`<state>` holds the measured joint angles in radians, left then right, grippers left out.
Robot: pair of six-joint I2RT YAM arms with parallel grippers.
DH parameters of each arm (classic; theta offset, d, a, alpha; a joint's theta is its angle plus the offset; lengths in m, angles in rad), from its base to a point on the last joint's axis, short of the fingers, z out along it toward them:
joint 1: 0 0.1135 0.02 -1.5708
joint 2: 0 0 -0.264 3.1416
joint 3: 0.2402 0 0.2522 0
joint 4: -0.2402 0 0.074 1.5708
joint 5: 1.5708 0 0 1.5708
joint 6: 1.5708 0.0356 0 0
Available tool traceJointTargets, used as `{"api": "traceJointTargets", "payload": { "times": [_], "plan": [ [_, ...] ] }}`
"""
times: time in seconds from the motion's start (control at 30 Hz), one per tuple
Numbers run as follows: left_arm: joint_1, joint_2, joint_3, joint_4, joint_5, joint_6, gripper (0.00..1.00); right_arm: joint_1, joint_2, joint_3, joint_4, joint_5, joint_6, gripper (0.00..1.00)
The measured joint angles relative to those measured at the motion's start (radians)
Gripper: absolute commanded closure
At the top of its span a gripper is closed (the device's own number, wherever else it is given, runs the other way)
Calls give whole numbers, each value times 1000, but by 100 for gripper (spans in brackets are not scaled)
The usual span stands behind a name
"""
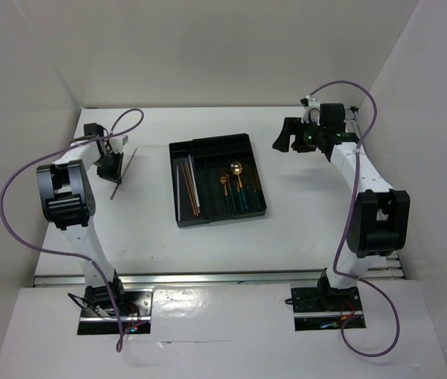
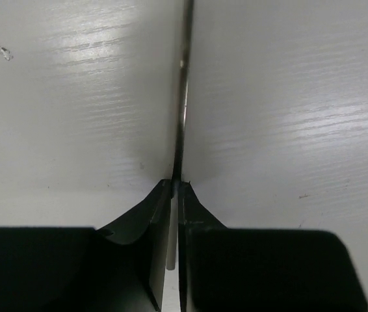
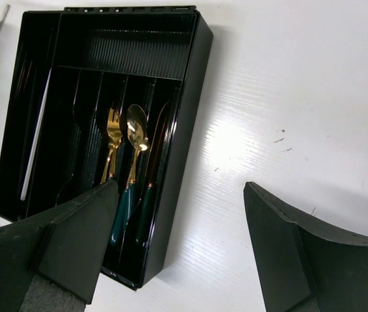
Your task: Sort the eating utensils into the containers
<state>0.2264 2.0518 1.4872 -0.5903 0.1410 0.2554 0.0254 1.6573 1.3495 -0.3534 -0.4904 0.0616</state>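
Bases of both arms are bolted at the near edge of the table (image 1: 302, 229).

Left gripper (image 2: 176, 187): jaws closed tight on 1 thin silver chopstick (image 2: 183, 97). The stick runs straight out ahead of the fingers over bare table on the left side, well apart from the tray. It cannot be told whether its end touches the surface.

Tray (image 1: 208, 222): black, at table centre, with long compartments running near to far and 1 cross compartment at the far end.
- Left compartments: copper chopsticks (image 1: 189, 185) lie lengthwise, with 1 pale stick (image 1: 179, 189) beside them on the left.
- Right compartments: gold fork (image 3: 112, 127) and gold spoon (image 3: 136, 120) lie in neighbouring slots, green handles toward the near end.
- Rightmost slot: a third green-handled piece (image 3: 146, 208), a knife with a long dark blade.

Right gripper (image 3: 181, 187): jaws spread wide and holding nothing. It hangs at the far right, beside the tray's right wall and clear of it.
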Motion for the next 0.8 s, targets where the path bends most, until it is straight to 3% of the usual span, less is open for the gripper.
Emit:
{"api": "traceJointTargets", "payload": {
  "times": [0.1,0.4,0.7,0.8],
  "plan": [
    [3,9,14,-5,16,-7,100,0,3,0,0,0,0,15],
    [9,-3,-1,-9,89,-77,100,0,4,0,1,-2,0,15],
    [10,-161,-51,-71,315,-252,100,14,4,0,4,-21,-2,16],
    [10,-274,-61,-50,413,-339,100,38,4,0,8,-22,-9,29]
  ]
}}
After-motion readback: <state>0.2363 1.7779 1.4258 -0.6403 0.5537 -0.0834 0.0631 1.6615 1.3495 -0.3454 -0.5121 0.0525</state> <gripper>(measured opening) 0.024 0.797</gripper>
